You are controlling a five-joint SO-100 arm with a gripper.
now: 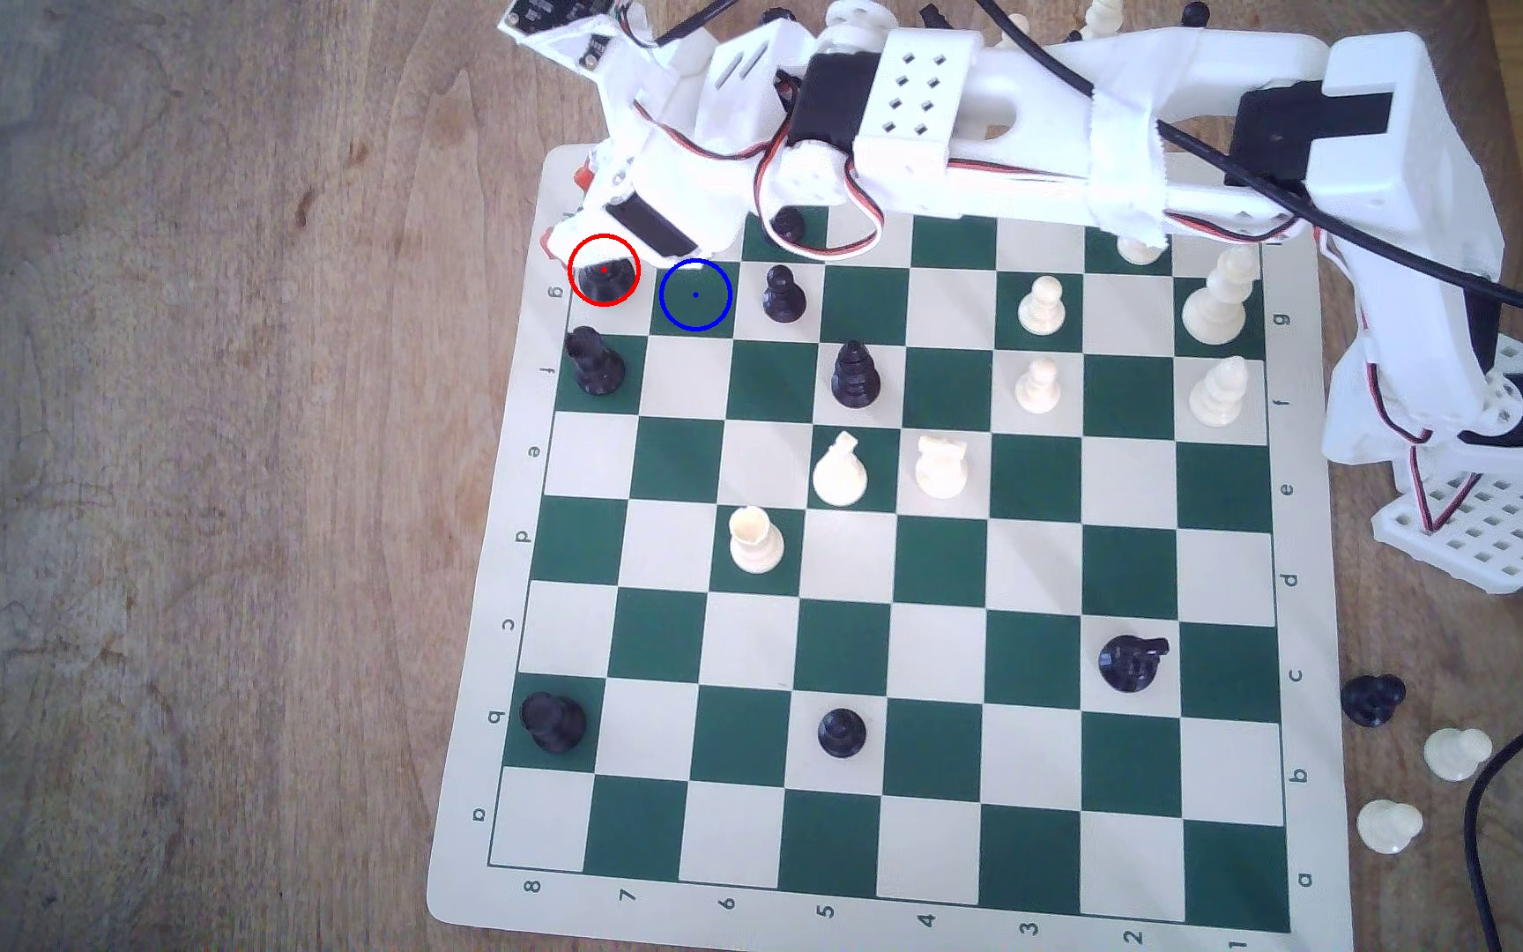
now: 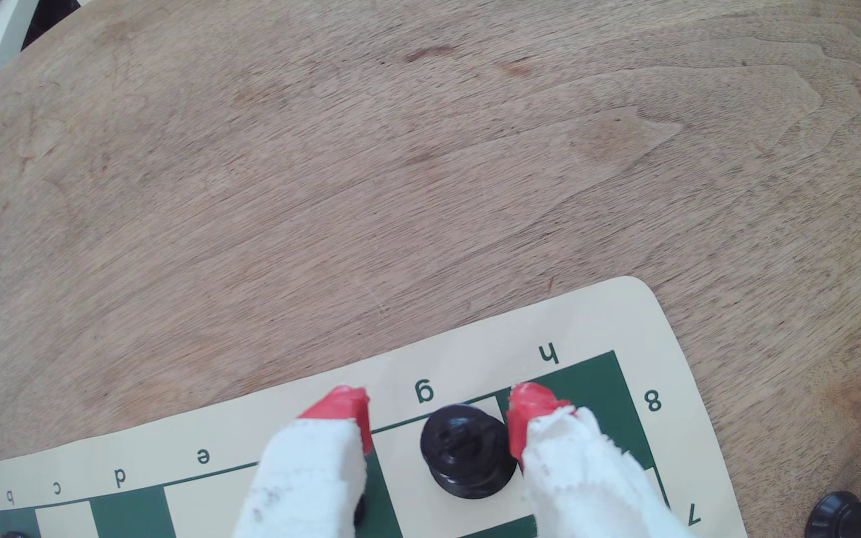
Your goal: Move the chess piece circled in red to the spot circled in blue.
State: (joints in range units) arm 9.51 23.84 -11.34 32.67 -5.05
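Now the black piece [image 2: 467,450] stands between the claw [image 2: 439,414] tips — ungripped.

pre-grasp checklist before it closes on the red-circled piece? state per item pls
1. Gripper open, one red fingertip on each side of the chess piece circled in red: ok.
2. Piece centred between the fingers: not ok, it sits nearer one fingertip; a gap shows on the other side.
3. Piece upright on its cream square: ok.
4. The spot circled in blue free of pieces: ok.
5. Neighbouring black pawn clear of the blue spot: ok, one square past it.
6. Finger height on the piece's body: cannot tell.
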